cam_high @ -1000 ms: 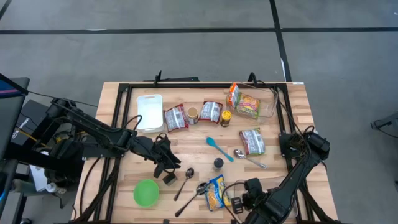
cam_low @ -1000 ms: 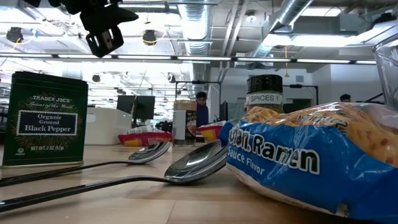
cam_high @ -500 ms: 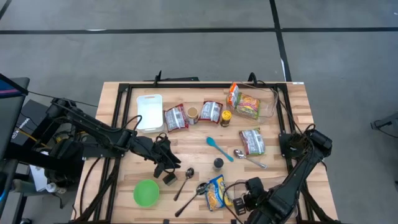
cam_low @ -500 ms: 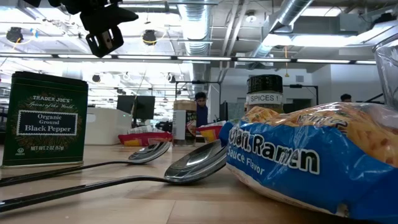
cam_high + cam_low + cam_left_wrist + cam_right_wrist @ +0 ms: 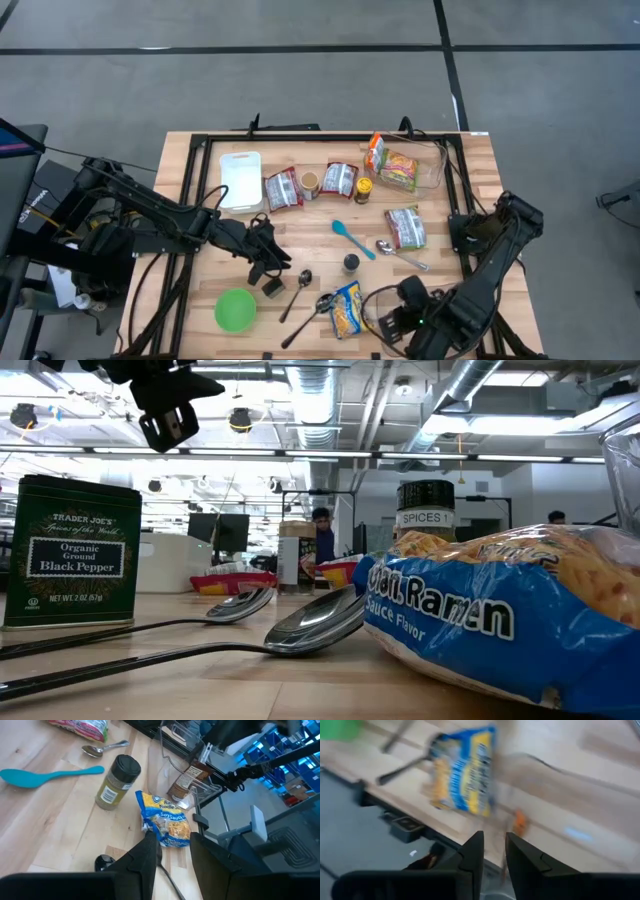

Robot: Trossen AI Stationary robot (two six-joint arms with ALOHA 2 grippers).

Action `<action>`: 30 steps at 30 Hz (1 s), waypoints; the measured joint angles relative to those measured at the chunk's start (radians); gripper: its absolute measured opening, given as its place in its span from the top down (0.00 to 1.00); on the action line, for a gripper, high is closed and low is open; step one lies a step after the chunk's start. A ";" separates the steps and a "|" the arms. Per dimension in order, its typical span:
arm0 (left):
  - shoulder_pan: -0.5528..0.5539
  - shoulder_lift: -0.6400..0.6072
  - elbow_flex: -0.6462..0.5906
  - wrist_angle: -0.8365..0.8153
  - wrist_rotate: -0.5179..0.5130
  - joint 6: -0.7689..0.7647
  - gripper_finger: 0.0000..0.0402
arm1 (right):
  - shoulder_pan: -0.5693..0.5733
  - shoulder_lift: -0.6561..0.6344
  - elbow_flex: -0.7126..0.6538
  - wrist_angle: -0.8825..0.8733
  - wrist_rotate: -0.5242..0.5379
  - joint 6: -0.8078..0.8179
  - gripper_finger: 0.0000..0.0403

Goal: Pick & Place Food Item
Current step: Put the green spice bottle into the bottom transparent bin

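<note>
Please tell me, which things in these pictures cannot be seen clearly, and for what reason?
- Blue ramen packet: its print is smeared by motion blur in the right wrist view; in the low view the picture's right edge cuts it off.
- Red snack packets: their labels are too small in the high view.
- Right tool: whether it holds anything; nothing shows between its fingers.
- Spoon: its handle leaves the low view at the left edge.

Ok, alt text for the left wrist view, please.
A blue-and-yellow ramen packet lies on the wooden table just beyond the left gripper, whose fingers stand slightly apart with nothing between them. A spice jar, a turquoise spoon and a metal spoon lie farther off.
</note>
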 joint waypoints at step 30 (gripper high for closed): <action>-0.129 0.000 0.000 -0.021 0.156 -0.191 0.72 | -0.289 -0.016 0.000 0.215 0.263 -0.578 0.82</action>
